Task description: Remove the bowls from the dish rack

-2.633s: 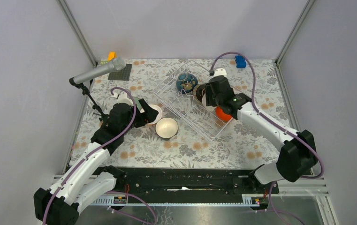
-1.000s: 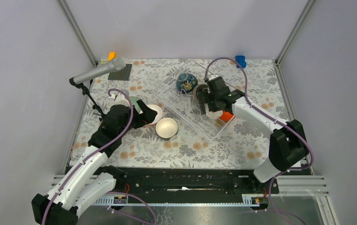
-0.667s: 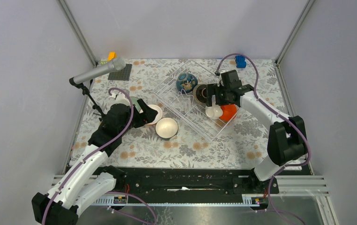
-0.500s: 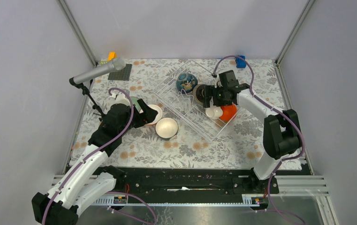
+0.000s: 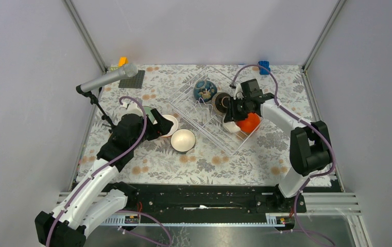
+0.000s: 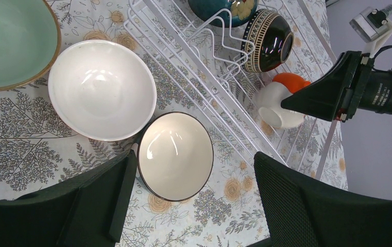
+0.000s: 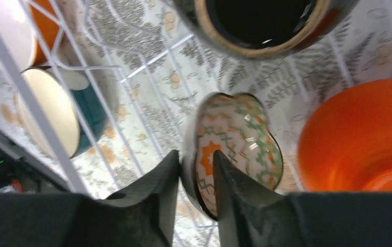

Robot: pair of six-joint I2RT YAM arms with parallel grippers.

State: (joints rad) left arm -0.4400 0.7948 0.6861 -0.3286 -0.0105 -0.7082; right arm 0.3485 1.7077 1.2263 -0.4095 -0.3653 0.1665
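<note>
White wire dish rack sits in the middle of the table, holding a dark blue bowl, a dark brown bowl, an orange bowl and a small white bowl patterned green and orange inside. The right gripper is closing on the small bowl's rim, just beside the orange one. The left gripper hangs with its fingers spread wide above a cream bowl on the table, next to a white bowl and a pale green bowl.
</note>
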